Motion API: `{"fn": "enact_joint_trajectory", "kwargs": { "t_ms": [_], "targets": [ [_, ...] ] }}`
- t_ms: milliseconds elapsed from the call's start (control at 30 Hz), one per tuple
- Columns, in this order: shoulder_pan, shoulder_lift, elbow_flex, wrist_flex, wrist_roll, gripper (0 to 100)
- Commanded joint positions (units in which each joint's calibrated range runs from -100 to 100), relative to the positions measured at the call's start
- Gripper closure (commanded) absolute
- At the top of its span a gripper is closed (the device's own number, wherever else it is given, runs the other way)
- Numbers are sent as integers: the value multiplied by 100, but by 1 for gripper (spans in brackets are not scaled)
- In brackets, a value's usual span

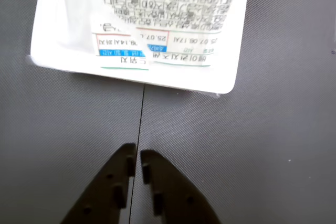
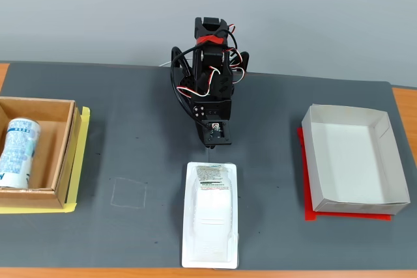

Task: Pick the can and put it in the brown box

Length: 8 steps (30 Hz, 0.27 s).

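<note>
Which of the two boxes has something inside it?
The brown box at the fixed view's left holds the can; the white box is empty.

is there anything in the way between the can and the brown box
No. The can already lies on its side inside the brown box at the fixed view's left. The gripper, closed and empty, sits mid-table by the white blister tray.

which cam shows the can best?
Fixed view: the can lies on its side inside the brown box at the left edge. The wrist view shows none of it, only the gripper and the white tray.
</note>
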Motion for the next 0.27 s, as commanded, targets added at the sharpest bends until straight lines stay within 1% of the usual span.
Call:
{"fn": "enact_joint_trajectory", "kwargs": {
  "t_ms": [0, 233],
  "targets": [
    [17, -42, -316, -7, -19, 99],
    [9, -42, -316, -7, -13, 99]
  ]
}}
